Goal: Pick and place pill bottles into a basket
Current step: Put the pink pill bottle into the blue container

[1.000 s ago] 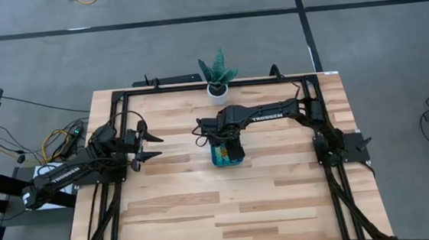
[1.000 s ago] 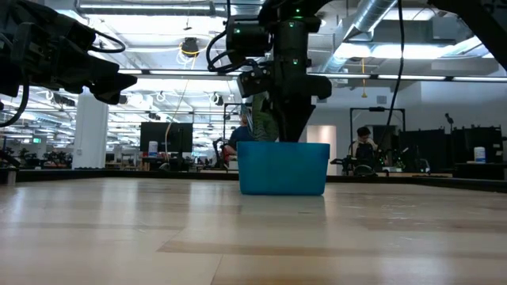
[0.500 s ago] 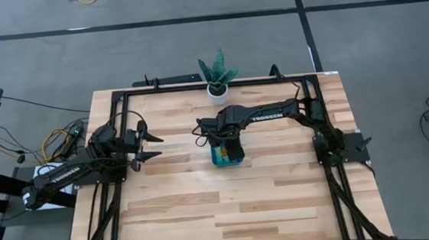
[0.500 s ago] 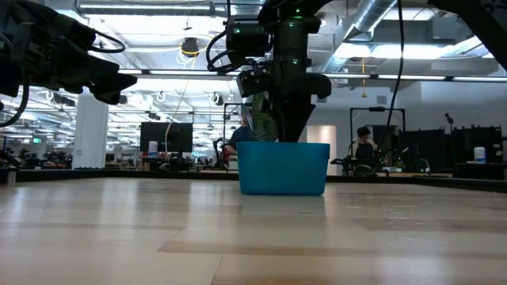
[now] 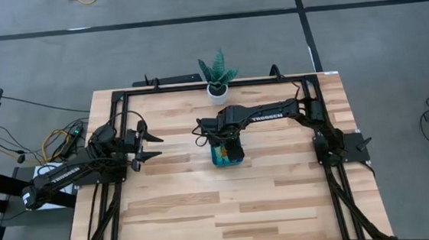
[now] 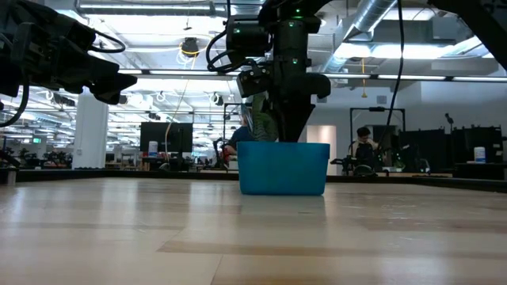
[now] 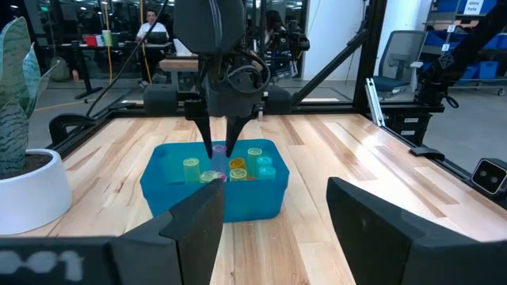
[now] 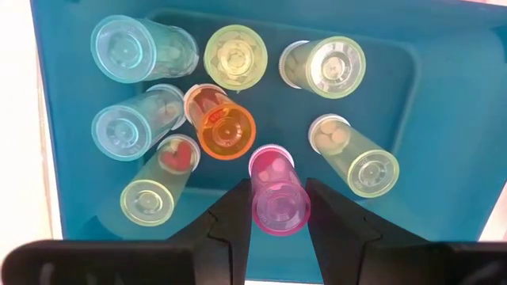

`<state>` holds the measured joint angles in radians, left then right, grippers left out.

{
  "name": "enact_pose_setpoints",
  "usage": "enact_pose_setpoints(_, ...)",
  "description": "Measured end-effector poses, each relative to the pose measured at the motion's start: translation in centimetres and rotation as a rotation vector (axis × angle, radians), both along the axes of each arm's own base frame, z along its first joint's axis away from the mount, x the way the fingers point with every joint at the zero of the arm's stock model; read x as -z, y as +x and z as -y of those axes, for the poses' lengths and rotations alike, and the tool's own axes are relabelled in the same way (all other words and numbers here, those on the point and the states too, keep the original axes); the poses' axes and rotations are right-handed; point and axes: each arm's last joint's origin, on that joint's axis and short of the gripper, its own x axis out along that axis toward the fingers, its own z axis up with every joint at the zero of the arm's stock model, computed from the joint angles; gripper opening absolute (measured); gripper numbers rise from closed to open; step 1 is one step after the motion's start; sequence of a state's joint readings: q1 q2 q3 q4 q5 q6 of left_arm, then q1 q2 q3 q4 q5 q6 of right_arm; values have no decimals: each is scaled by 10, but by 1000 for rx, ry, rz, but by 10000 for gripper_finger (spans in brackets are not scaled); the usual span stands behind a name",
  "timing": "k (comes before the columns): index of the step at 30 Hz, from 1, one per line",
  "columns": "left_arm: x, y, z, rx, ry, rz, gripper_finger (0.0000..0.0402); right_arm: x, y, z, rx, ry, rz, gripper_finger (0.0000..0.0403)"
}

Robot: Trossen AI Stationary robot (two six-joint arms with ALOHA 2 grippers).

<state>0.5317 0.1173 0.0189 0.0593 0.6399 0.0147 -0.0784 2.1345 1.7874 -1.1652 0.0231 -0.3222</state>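
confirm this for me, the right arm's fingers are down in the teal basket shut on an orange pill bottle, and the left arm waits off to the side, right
Not quite: the bottle is pink, not orange. The right wrist view shows the right gripper shut on the pink pill bottle inside the teal basket; the orange pill bottle stands free beside it. The left gripper does wait off to the side, open.

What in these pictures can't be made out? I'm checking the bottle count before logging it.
- Low view: the basket wall hides every bottle.
- High view: the right gripper covers the basket; bottles too small to count.
- Right wrist view: whether the pink bottle touches the floor is unclear.
- Left gripper: idle, far off.
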Motion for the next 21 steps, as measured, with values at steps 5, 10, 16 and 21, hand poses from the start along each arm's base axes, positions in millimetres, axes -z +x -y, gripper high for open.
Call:
enact_pose_setpoints(5, 0, 0, 0, 0, 0, 0, 213, 0, 0, 0, 0, 0, 0, 103)
enact_pose_setpoints(10, 0, 0, 0, 0, 0, 0, 213, 0, 0, 0, 0, 1, 0, 105)
enact_pose_setpoints(16, 0, 0, 0, 0, 0, 0, 213, 0, 0, 0, 0, 0, 3, 144)
enact_pose_setpoints(21, 0, 0, 0, 0, 0, 0, 213, 1, 0, 0, 0, -1, 5, 174)
